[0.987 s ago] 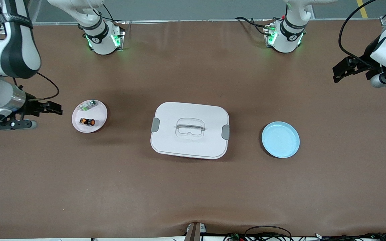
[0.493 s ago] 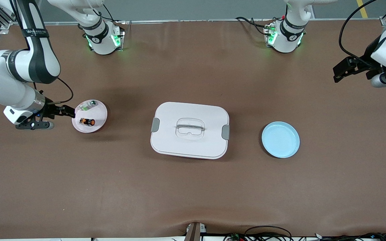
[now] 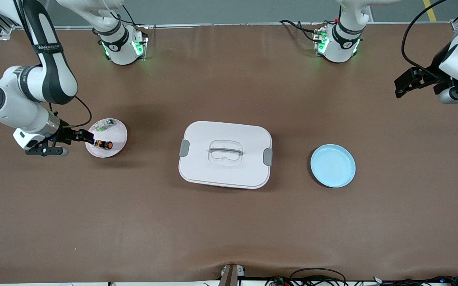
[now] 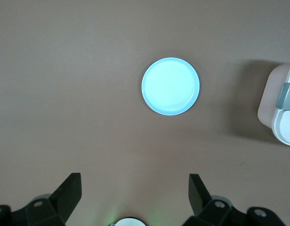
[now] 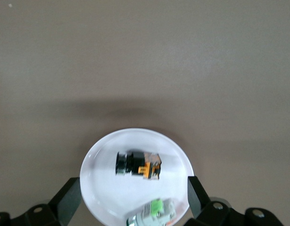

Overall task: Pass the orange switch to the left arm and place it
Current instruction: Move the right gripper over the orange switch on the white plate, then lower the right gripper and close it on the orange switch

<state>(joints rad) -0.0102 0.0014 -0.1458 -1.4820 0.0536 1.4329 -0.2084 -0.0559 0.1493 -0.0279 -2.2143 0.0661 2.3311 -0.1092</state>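
So the tiny black push-button orange switch (image 3: 103, 144) is lying on its side on the round pink plate (image 3: 118, 129), middle-left of the front view. The right gripper (image 3: 88, 138) hangs at the plate's rim, jaws wide open, nothing held. My worry is a low sideways approach could nudge the plate or roll the switch, or snag the small white-and-green component (image 3: 105, 125) lying just beside it. The left gripper (image 3: 406, 82) waits upper right, jaws open.

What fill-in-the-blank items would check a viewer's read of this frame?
1. The orange switch lies on the ____ plate.
2. The box sits between that plate and the ____ plate.
3. The right gripper, at the first plate's edge, is ____.
4. The left gripper waits, open, holding ____.

Missing: pink; blue; open; nothing
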